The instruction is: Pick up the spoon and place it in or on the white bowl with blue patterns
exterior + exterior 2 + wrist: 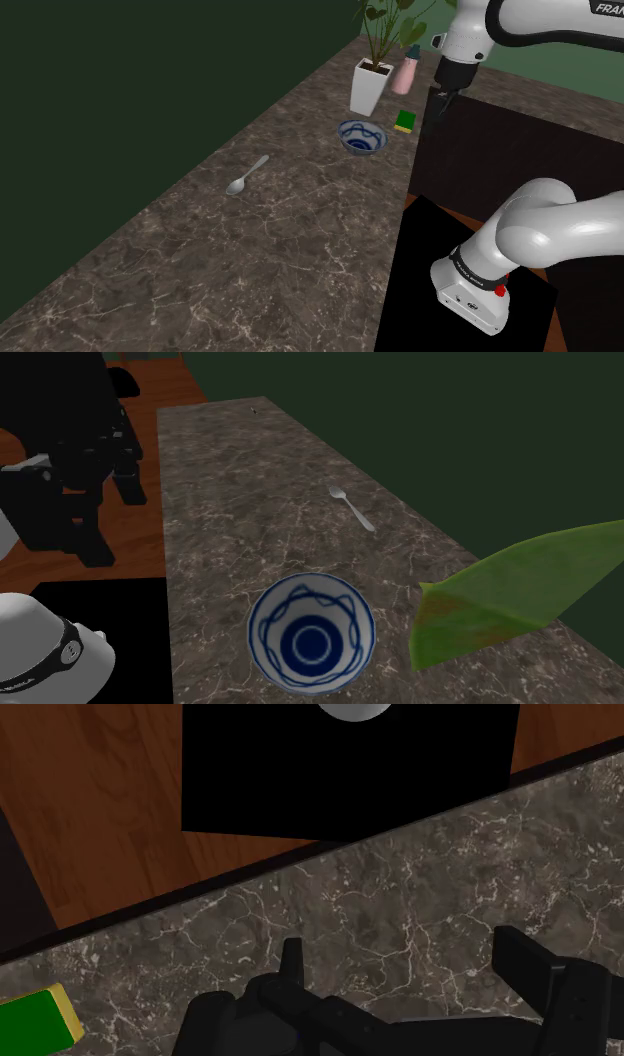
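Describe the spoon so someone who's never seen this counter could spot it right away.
Start at the long dark marbled countertop beside the dark green wall. Near the wall side lies the spoon, flat and alone, well apart from the blue-patterned bowl. It is the only slim, silvery-grey thing there.

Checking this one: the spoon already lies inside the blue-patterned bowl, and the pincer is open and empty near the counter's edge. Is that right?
Not quite. The spoon lies on the marbled counter, well apart from the bowl, which is empty, as the shoulder view shows. The pincer is indeed open and empty near the counter's edge.
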Action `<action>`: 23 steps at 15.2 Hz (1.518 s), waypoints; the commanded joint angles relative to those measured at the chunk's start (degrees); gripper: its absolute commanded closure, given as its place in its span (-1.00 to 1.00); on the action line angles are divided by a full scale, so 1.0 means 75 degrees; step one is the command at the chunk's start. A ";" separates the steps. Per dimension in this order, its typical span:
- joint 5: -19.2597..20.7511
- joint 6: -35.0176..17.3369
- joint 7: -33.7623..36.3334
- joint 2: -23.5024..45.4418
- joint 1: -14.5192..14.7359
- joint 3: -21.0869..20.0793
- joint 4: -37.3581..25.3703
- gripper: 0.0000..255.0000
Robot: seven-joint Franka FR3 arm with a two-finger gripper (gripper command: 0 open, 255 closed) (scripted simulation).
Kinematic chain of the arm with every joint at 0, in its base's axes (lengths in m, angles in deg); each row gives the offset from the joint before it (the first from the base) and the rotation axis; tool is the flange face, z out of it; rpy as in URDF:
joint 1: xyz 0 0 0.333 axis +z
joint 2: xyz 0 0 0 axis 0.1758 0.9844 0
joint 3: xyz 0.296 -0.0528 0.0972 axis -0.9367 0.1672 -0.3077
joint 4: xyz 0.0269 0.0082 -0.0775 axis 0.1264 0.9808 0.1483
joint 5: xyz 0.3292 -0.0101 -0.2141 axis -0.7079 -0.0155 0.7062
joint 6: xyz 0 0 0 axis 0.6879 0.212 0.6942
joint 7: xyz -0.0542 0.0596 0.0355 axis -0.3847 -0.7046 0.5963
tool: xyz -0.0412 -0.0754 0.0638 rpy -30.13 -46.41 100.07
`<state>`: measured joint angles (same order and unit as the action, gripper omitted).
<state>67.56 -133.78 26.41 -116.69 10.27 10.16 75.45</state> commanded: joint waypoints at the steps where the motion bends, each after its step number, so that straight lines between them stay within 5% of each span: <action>1: 0.0000 0.0000 0.0000 0.0000 0.0000 0.0000 0.0000 -1.00; 13: -0.0727 -0.2561 0.1043 0.2124 0.0688 -0.1269 -0.0187 -1.00; 23: -0.0485 -0.4242 0.2042 0.4473 0.1008 -0.2259 -0.1357 -1.00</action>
<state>63.37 -164.47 40.50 -85.58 17.56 -5.86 66.98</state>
